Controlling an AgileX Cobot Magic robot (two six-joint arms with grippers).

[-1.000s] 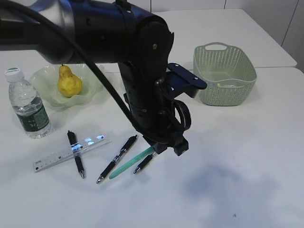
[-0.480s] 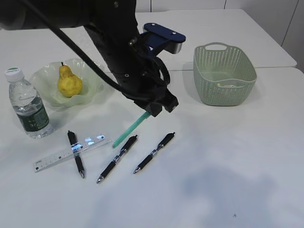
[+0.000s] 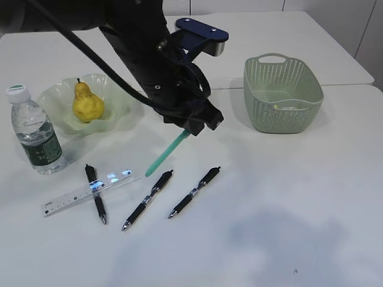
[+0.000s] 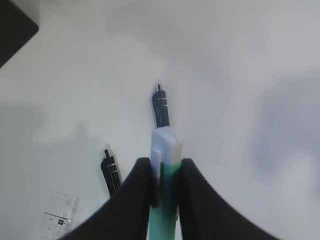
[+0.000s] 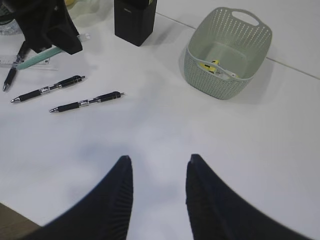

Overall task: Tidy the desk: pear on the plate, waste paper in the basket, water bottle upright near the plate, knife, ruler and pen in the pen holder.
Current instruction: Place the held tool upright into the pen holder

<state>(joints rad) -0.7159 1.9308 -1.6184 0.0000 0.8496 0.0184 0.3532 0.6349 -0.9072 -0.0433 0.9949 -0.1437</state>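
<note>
1. Exterior view: the left gripper (image 3: 192,127) grasps a mint-green knife (image 3: 164,154) by its upper end, clear of the desk (image 3: 287,209), its long axis slanting down-left.
2. The pen holder (image 5: 134,19) stands behind that arm, hidden in this view, nearer the left arm.
3. Right wrist view: the right gripper (image 5: 159,187) hangs parted and empty.

pear (image 3: 87,104) in plate (image 3: 117,98), water bottle (image 3: 35,133) left, basket (image 3: 282,92) right
</note>
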